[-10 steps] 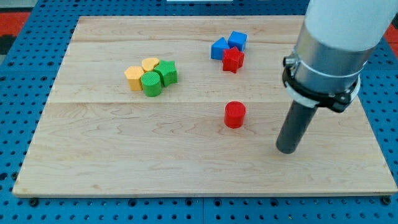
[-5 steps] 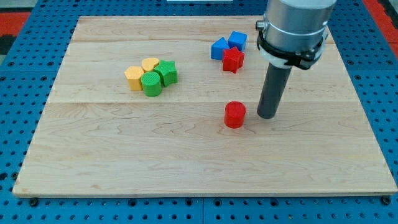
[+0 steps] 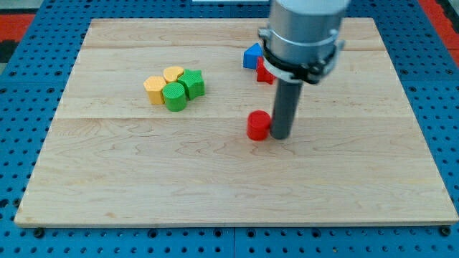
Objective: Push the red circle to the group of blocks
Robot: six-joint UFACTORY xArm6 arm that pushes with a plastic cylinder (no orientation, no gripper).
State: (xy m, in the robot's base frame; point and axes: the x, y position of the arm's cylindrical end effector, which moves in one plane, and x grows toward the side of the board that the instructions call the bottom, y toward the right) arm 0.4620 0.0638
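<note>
1. Blue pegboard (image 3: 21,107) surrounds a pale wooden counter (image 3: 215,186); little else of the room shows.
2. No fingers on this rig, so no open-or-closed state to give; only a dark rod, with my tip (image 3: 279,136) down on the counter.
3. Red circle (image 3: 258,125) sits near the counter's middle, my tip touching or just beside its right side in the view.
4. Target group, as I judge it: yellow hexagon-like block (image 3: 153,89), yellow heart (image 3: 173,74), green circle (image 3: 174,97), green block (image 3: 192,83), packed together at the view's upper left, well apart from the red circle.
5. Other cluster at the view's top: blue block (image 3: 250,56), red block (image 3: 262,72), partly hidden behind the arm.
6. Step in hand, my read: push is at contact, circle not yet delivered.
7. Next move needs a push toward the view's left and slightly up, tip kept centred behind the circle so it doesn't slip off sideways.
</note>
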